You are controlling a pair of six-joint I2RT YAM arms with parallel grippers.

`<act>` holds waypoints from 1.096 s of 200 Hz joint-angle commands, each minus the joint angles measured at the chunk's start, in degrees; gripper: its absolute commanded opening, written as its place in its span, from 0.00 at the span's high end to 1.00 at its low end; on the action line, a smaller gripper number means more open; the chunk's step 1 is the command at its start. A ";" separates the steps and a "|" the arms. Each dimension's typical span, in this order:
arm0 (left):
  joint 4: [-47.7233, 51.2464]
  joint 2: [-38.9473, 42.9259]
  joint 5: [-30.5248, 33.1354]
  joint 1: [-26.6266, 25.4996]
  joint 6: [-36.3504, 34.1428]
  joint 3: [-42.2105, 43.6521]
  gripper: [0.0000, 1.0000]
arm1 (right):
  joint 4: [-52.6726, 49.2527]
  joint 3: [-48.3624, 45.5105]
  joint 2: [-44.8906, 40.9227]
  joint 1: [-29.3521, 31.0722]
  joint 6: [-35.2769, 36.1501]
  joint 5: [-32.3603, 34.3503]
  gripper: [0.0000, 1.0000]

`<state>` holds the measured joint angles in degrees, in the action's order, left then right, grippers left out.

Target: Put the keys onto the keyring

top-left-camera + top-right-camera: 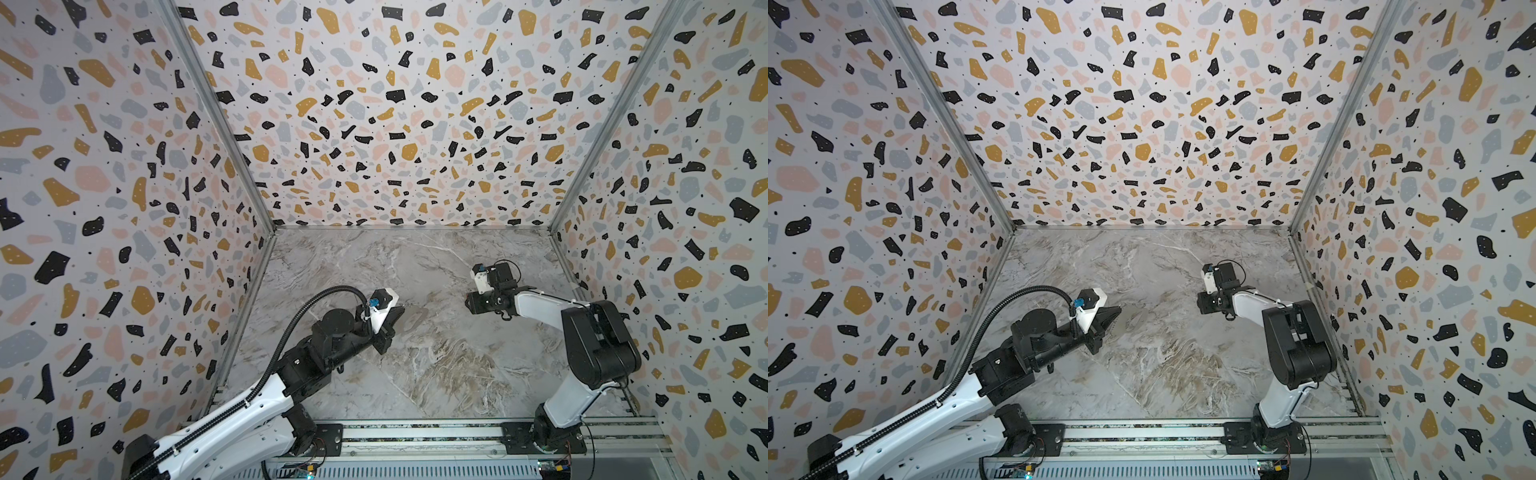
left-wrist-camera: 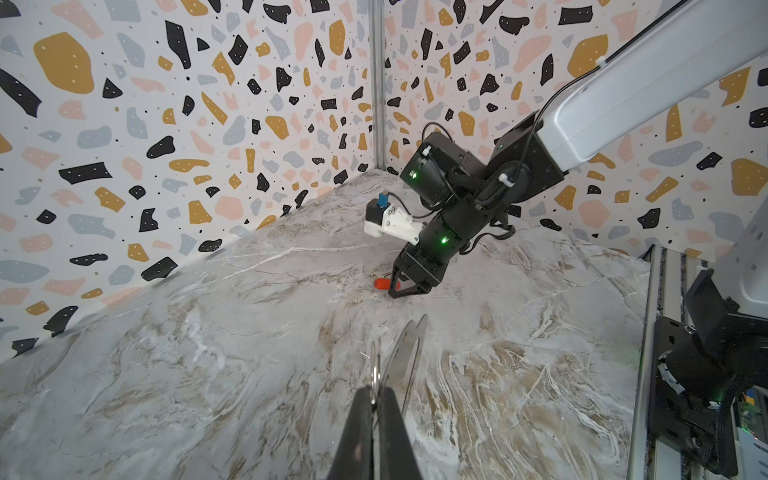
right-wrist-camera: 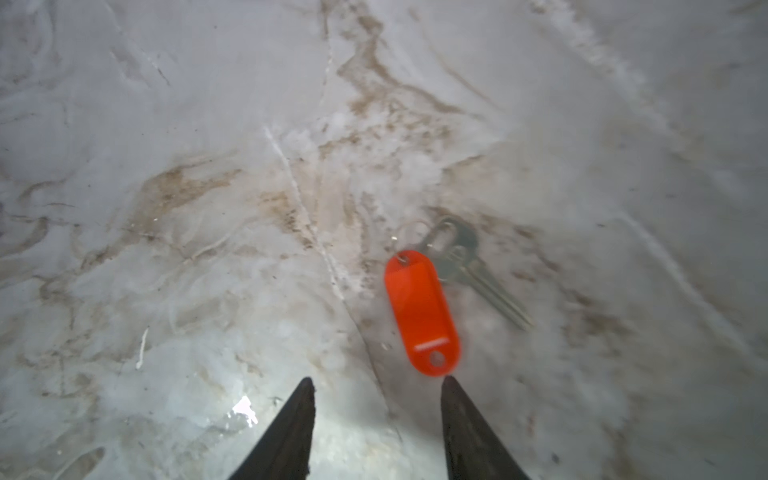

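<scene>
In the left wrist view my left gripper (image 2: 376, 392) is shut on the keyring (image 2: 409, 353). This flat grey metal loop is seen nearly edge-on, and its small wire ring (image 2: 375, 372) is pinched between the fingertips. My right gripper (image 3: 377, 384) points down at the marble table, open and holding nothing. A red-orange tag (image 3: 422, 311) lies just ahead of one fingertip (image 3: 449, 390), joined to a silvery key (image 3: 469, 266). From the left wrist view the tag (image 2: 380, 284) shows beside the right gripper's fingers (image 2: 395, 291). In both top views the keys are hidden under the right gripper.
The marble table (image 1: 436, 374) is boxed in by terrazzo-patterned walls (image 1: 395, 124) on three sides. A metal rail (image 1: 415, 434) carrying both arm bases runs along the front edge. The left arm (image 1: 332, 336) reaches in from the front left and the right arm (image 1: 540, 307) from the front right.
</scene>
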<state>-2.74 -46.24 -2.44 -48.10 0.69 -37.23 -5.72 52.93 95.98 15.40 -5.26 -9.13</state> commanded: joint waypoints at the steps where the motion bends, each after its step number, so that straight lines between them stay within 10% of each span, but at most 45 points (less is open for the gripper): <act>1: -4.42 0.10 0.02 -0.30 -0.10 -0.19 1.00 | -0.64 0.92 -3.60 -0.02 0.21 1.48 0.51; 219: -3.44 0.73 0.48 -0.33 -0.34 -0.32 1.00 | -0.38 12.70 12.68 13.43 -1.82 34.08 0.67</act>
<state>-3.05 -46.37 -2.42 -48.18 0.69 -37.23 -4.49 63.20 108.07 28.53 -6.13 22.00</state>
